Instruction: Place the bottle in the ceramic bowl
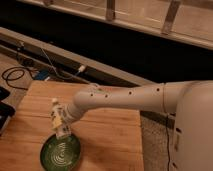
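Observation:
The small white bottle [57, 116] with a pale label is held upright in my gripper [62, 121], just above the far rim of the ceramic bowl. The dark green bowl [60, 152] with pale concentric rings sits on the wooden table [110, 135] near its front left. My white arm reaches in from the right, and the gripper is shut on the bottle's lower half. The bottle's base is partly hidden by the fingers.
A dark object [5, 114] lies at the table's left edge. Black cables [17, 75] and a white plug [81, 68] lie on the floor behind the table. A dark ledge with railing runs along the back.

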`<state>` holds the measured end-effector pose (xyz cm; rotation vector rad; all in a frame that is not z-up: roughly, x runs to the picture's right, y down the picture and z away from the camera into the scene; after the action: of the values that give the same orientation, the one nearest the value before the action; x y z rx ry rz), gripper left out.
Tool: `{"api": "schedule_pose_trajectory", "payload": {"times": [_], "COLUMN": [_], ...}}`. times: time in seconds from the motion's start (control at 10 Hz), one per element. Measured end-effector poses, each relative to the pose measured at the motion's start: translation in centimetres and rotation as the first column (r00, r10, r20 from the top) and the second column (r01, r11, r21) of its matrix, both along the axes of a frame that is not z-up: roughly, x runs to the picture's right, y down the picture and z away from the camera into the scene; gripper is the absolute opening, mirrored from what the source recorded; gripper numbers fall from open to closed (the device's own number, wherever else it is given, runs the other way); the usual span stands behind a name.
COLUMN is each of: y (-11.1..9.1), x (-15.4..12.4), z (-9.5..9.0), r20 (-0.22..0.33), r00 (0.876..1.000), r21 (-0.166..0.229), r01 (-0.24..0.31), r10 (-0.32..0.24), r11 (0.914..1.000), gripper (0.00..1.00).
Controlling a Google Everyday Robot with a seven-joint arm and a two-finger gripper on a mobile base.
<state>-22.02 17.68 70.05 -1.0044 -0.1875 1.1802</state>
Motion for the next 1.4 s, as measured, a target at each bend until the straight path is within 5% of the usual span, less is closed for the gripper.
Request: {"api": "schedule_pose_trajectory", "payload": {"times": [0.3, 0.6, 0.8, 1.0, 1.4], "y": [3.6, 8.1, 9.8, 10.3, 10.3], "x": [2.6, 3.2, 2.3, 2.0, 2.0], "z": [-0.9, -1.8, -2.3, -2.5, -2.5], "r20": [-0.035, -0.059, -0.039, -0.024, -0.024], "r00": [0.999, 0.998, 0.999, 0.998, 0.998], "r21": [-0.036, -0.113, -0.200, -0.234, -0.233], "r01": [-0.024, -0.024, 0.027, 0.050, 0.049], "r10": [0.023, 0.017, -0.035, -0.057, -0.057], "r11": [0.9991, 0.9933, 0.9794, 0.9711, 0.9712], "gripper": [0.00, 0.00, 0.00, 0.01, 0.40]}}
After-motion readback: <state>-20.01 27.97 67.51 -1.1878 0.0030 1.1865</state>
